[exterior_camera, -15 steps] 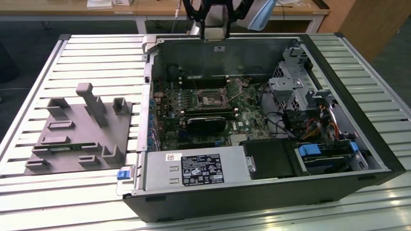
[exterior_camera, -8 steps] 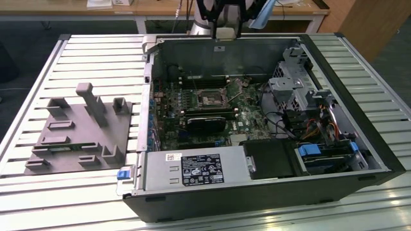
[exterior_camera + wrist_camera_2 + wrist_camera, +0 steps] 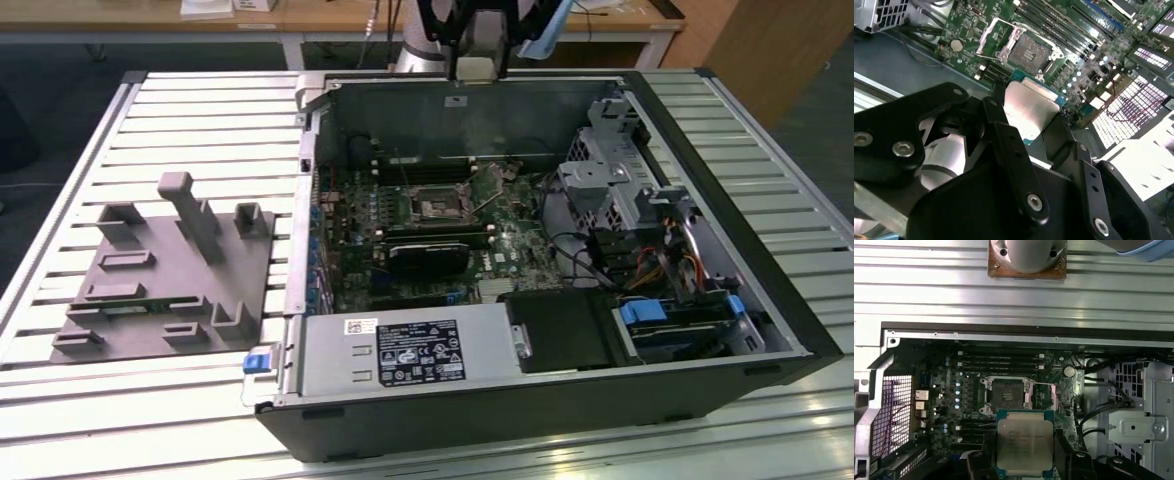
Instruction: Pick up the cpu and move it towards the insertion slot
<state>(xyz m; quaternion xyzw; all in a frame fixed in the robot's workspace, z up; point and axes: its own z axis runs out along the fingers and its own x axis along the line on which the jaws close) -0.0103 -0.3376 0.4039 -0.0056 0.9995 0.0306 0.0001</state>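
Note:
The cpu (image 3: 1025, 440) is a flat square chip with a shiny metal top on a green-edged board, and my gripper (image 3: 1026, 462) is shut on it, black fingers (image 3: 979, 462) pressing two opposite edges. In the second wrist view the cpu (image 3: 1026, 107) sits between the same fingers (image 3: 999, 107). The open insertion slot (image 3: 1006, 394) on the green motherboard lies just beyond the chip, its metal frame lifted; it shows as the insertion slot (image 3: 1029, 50) in the second wrist view. In the exterior view my gripper (image 3: 478, 55) hangs above the case's far wall, higher than the insertion slot (image 3: 434, 205).
The open computer case (image 3: 787, 330) lies on a slatted metal table (image 3: 200, 120). Inside are a black fan block (image 3: 430, 258), a power supply (image 3: 400, 350), a drive cage (image 3: 614, 180) and loose cables (image 3: 654, 265). A grey fixture (image 3: 160, 290) stands at the exterior view's left.

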